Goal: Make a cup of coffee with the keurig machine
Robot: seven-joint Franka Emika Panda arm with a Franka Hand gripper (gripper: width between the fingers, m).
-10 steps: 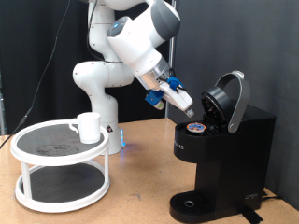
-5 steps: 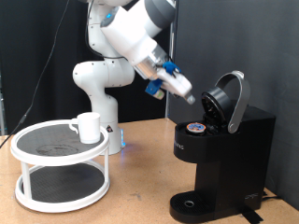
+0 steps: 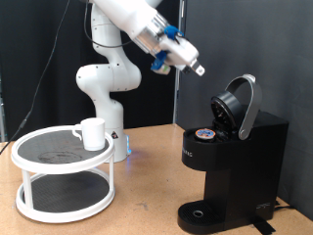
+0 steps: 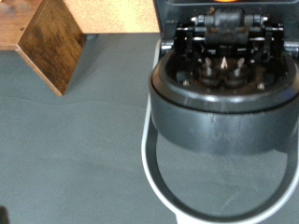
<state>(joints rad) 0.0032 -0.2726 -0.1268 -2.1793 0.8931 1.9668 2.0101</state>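
Observation:
The white cup (image 3: 91,132) stands on the upper tier of a round white rack (image 3: 39,162) at the exterior view's left. The black keurig machine (image 3: 240,166) stands at the right with its lid (image 3: 240,106) hinged open. A small pod with an orange and blue top (image 3: 204,134) sits in the brew chamber. My gripper (image 3: 197,69) is raised in the air, above and to the left of the open lid, with nothing seen in it. The wrist view shows the lid's underside (image 4: 222,84); my fingers do not show there.
The wooden table (image 3: 147,186) carries the rack and the machine. The arm's white base (image 3: 103,83) stands behind the rack. A black curtain closes the back. The machine's round drip base (image 3: 201,212) has nothing on it.
My gripper has moved up and away from the brew chamber, towards the exterior view's top. The pod stays in the machine. The cup and the lid have not moved.

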